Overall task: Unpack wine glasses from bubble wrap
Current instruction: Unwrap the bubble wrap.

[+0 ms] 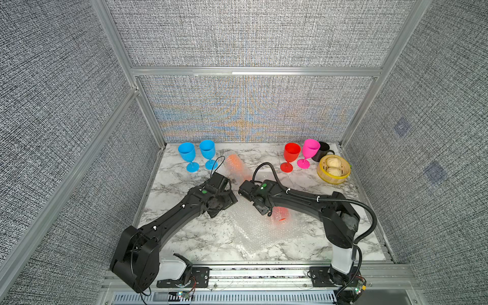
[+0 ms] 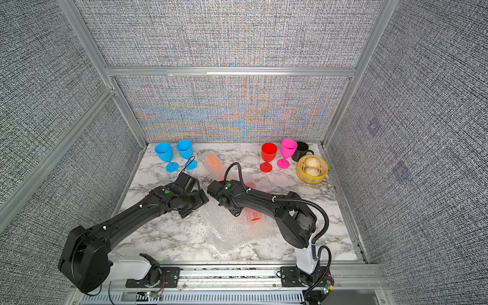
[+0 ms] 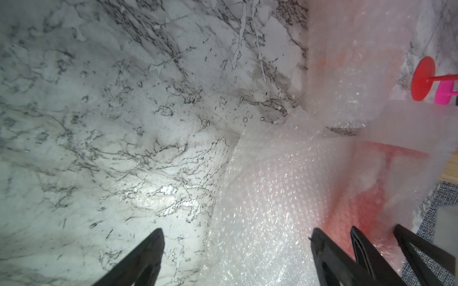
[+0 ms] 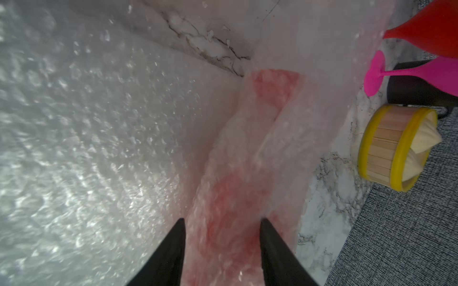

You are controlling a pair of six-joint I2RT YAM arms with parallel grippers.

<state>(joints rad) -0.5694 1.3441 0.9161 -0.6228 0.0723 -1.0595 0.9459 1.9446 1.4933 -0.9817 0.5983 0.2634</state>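
Observation:
A red wine glass [image 1: 281,214] lies on its side in bubble wrap [image 1: 253,233] at the table's middle. My right gripper [image 4: 222,220] is shut on this bundle, one finger pressing each side of the wrapped bowl [image 4: 223,198]. My left gripper [image 3: 236,234] hangs open just left of it, jaws wide over the sheet's edge [image 3: 260,198], holding nothing. An orange wine glass [image 1: 233,163] lies wrapped near the back centre. Two blue wine glasses [image 1: 187,153] [image 1: 207,149] stand bare at the back left. A red one [image 1: 291,153] and a pink one [image 1: 310,148] stand at the back right.
A black mug [image 1: 323,151] stands behind a yellow-rimmed bamboo steamer [image 1: 333,180] with buns at the back right. Grey fabric walls on metal frames enclose the marble table [image 1: 200,237] on three sides. Both arms meet closely over the middle.

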